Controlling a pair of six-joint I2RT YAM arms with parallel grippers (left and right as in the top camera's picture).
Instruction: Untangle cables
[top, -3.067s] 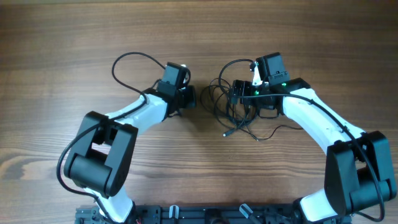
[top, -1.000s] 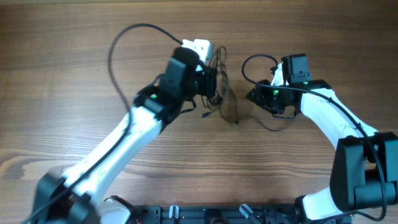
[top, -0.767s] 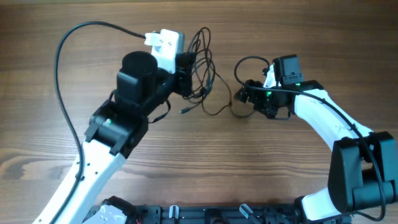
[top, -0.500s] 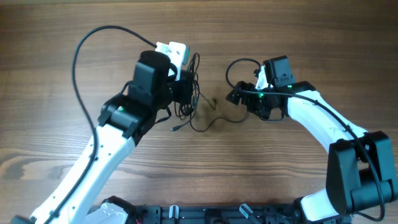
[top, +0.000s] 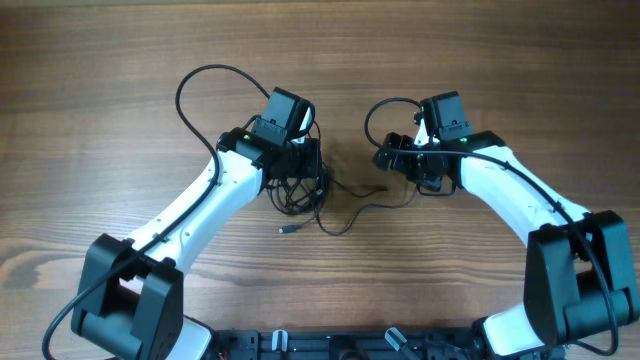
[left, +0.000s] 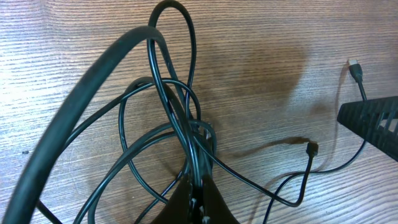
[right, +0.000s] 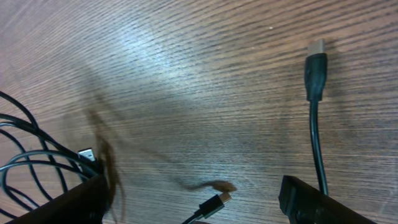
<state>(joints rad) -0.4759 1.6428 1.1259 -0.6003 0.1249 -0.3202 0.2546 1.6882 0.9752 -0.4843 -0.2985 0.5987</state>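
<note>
The cables (top: 297, 192) are thin black cords bunched in loops over the wood table, just left of centre. My left gripper (top: 303, 168) is shut on several strands of the bundle; in the left wrist view the loops (left: 166, 106) fan out from the closed fingers (left: 202, 202). One cord trails right toward my right gripper (top: 388, 158), which is open. In the right wrist view its fingers (right: 199, 194) stand wide apart with a small plug (right: 214, 202) between them, not gripped. Another plug (right: 315, 62) lies ahead of it, and part of the bundle (right: 25, 155) shows at the left.
A loose plug end (top: 285, 230) lies in front of the bundle. Thicker black arm wires arch behind each wrist (top: 190, 85). A plug (left: 313, 147) and a second one (left: 354, 67) lie between the grippers. The right gripper's finger (left: 373, 121) shows in the left wrist view.
The left arm, which had lifted the bundle up and to the left, has come partway back down and still holds it above the table. The right gripper has shifted slightly left.
</note>
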